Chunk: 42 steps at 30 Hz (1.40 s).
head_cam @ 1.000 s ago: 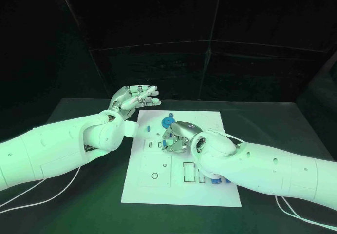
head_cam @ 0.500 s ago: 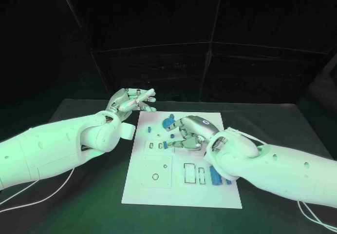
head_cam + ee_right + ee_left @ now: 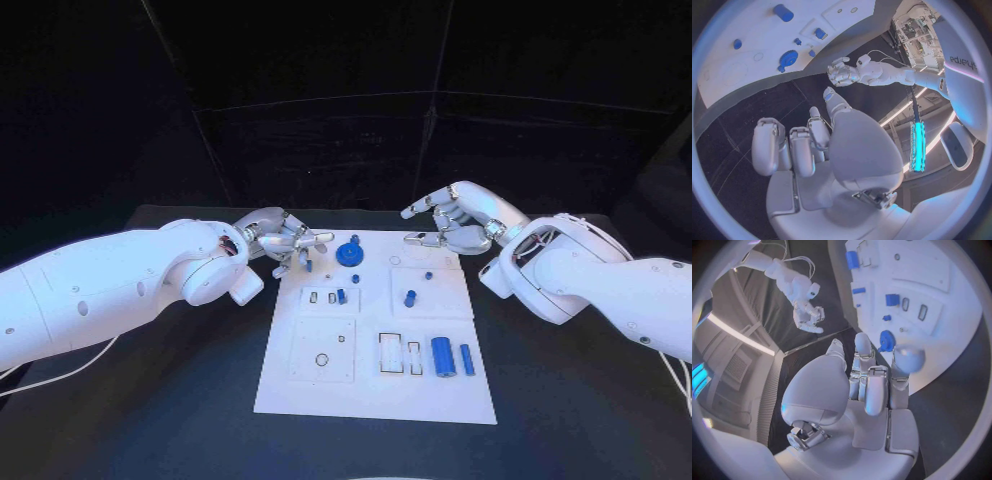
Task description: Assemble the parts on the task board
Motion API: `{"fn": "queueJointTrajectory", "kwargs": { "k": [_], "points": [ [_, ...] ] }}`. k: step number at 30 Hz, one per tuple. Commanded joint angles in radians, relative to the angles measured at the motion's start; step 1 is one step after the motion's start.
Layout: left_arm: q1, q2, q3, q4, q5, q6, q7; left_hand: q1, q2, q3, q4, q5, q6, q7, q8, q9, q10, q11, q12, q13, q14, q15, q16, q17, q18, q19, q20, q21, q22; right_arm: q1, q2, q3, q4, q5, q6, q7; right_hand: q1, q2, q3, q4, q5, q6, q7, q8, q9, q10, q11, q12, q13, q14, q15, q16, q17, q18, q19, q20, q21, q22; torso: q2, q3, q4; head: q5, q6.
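The white task board [image 3: 325, 385] lies in the middle of the table. A blue gear [image 3: 349, 253] stands near its far edge, with small blue parts [image 3: 410, 297] behind the slots. Two blue cylinders [image 3: 441, 355] lie at the board's near right. My left hand [image 3: 289, 243] hovers at the far-left corner, fingers apart and holding nothing; the gear [image 3: 887, 341] lies just beyond its fingertips [image 3: 907, 357]. My right hand [image 3: 454, 220] is raised above the far-right edge, its fingers loosely bent and nothing in them. My own right hand [image 3: 811, 145] has a bare palm.
The board [image 3: 942, 295] carries several empty slots and holes around its middle. Black table [image 3: 159, 400] surrounds it on all sides. The left hand [image 3: 842, 75] and the right hand [image 3: 807, 315] stand apart, on opposite sides of the gear [image 3: 788, 59].
My right hand has lifted off the board's middle and drawn back to the far-right edge, uncovering a small blue part. My left hand has dropped lower, toward the far-left corner.
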Motion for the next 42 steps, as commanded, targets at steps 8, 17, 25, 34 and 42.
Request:
{"fn": "queueJointTrajectory", "kwargs": {
  "k": [8, 17, 25, 34, 42],
  "points": [
    [0.030, 0.081, -0.022, -0.030, -0.357, 0.192, -0.350, -0.010, 0.044, -0.040, -0.003, -0.008, -0.091, -0.019, 0.181, 0.201, 0.009, -0.008, 0.352, 0.349, 0.104, -0.006, 0.037, 0.263, -0.051, 0.074, -0.005, 0.255, 0.353, 0.008, -0.010, 0.001, -0.030, 0.120, 0.009, 0.039, 0.008, 0.006, -0.002, -0.005, 0.012, 0.009, -0.001, 0.002, -0.001, -0.005, -0.004, -0.004, -0.002, 0.077, -0.003, -0.006, 0.153, 0.003, -0.005, -0.003, -0.006, -0.003, -0.020, 0.0077, 0.0012, 0.003, -0.013],
    [0.054, 0.158, -0.057, -0.069, -0.413, 0.196, -0.388, -0.057, 0.067, -0.071, 0.000, -0.036, -0.131, -0.022, 0.241, 0.282, 0.013, -0.011, 0.395, 0.392, 0.104, -0.010, 0.037, 0.263, -0.059, 0.087, -0.006, 0.285, 0.402, 0.009, 0.001, 0.001, -0.054, 0.123, 0.020, 0.019, 0.007, 0.006, -0.004, -0.005, 0.019, 0.011, -0.002, 0.003, -0.001, -0.006, -0.005, -0.006, -0.004, 0.077, -0.003, -0.008, 0.150, 0.003, -0.006, -0.004, -0.008, -0.005, -0.017, 0.0065, -0.0008, 0.005, -0.016],
    [0.059, 0.206, -0.062, -0.099, -0.419, 0.212, -0.397, -0.075, 0.075, -0.083, 0.001, -0.053, -0.142, -0.024, 0.258, 0.309, 0.016, -0.012, 0.409, 0.405, 0.104, -0.011, 0.037, 0.263, -0.062, 0.091, -0.006, 0.294, 0.418, 0.009, 0.014, 0.001, -0.067, 0.124, 0.027, 0.008, 0.006, 0.005, -0.006, -0.004, 0.023, 0.012, -0.002, 0.004, -0.001, -0.006, -0.005, -0.006, -0.005, 0.077, -0.004, -0.009, 0.149, 0.003, -0.007, -0.004, -0.009, -0.007, -0.015, 0.0065, 0.0008, 0.002, -0.021],
    [0.060, 0.239, -0.063, -0.116, -0.420, 0.237, -0.401, -0.073, 0.077, -0.084, -0.001, -0.053, -0.145, -0.024, 0.262, 0.315, 0.017, -0.013, 0.412, 0.408, 0.104, -0.011, 0.037, 0.263, -0.063, 0.093, -0.006, 0.298, 0.424, 0.009, 0.025, 0.001, -0.081, 0.124, 0.036, -0.002, 0.005, 0.005, -0.008, -0.004, 0.028, 0.012, -0.002, 0.004, -0.001, -0.006, -0.005, -0.008, -0.006, 0.076, -0.004, -0.010, 0.146, 0.004, -0.008, -0.005, -0.011, -0.010, -0.015, 0.0062, 0.0007, 0.001, -0.026],
    [0.060, 0.259, -0.065, -0.131, -0.420, 0.269, -0.404, -0.068, 0.078, -0.083, -0.003, -0.051, -0.147, -0.024, 0.265, 0.320, 0.017, -0.013, 0.413, 0.410, 0.104, -0.011, 0.037, 0.263, -0.064, 0.094, -0.006, 0.300, 0.429, 0.009, 0.029, 0.001, -0.085, 0.124, 0.046, -0.008, 0.004, 0.005, -0.009, -0.003, 0.030, 0.013, -0.002, 0.004, -0.001, -0.006, -0.005, -0.008, -0.006, 0.076, -0.004, -0.011, 0.145, 0.004, -0.009, -0.005, -0.011, -0.012, -0.015, 0.0062, 0.0016, -0.003, -0.030]
  ]
}}
